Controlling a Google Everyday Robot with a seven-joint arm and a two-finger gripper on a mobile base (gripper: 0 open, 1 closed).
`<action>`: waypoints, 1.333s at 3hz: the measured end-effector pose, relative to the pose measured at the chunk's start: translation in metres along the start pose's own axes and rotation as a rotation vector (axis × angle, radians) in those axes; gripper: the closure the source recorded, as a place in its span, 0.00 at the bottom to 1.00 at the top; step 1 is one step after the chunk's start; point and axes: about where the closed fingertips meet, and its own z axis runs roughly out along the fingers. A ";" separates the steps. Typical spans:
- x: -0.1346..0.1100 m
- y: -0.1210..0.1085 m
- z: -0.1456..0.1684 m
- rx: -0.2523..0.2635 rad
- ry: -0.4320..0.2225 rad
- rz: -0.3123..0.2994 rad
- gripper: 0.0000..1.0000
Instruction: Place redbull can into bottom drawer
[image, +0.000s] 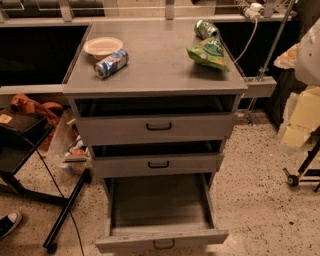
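The redbull can (111, 63) lies on its side on the grey cabinet top (155, 70), at the front left, just below a white bowl (103, 46). The bottom drawer (160, 237) is pulled far out, and its inside shows nothing in it. Its dark handle sits at the lower edge of the view. My gripper (301, 117) shows as a pale, blurred shape at the right edge. It is higher than the cabinet top, well away from the can and off to the right of the cabinet.
A green can (206, 28) and a green snack bag (210, 52) lie at the cabinet top's back right. The two upper drawers (159, 127) stand slightly ajar. A black stand (20, 150) and cables are at the left. A wheeled frame (300, 175) is at the right, and a shoe (9, 222) at the lower left.
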 end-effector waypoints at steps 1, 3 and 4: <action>0.000 0.000 0.000 0.000 0.000 0.000 0.00; -0.036 -0.023 0.014 -0.005 -0.071 0.054 0.00; -0.089 -0.039 0.026 0.001 -0.104 0.104 0.00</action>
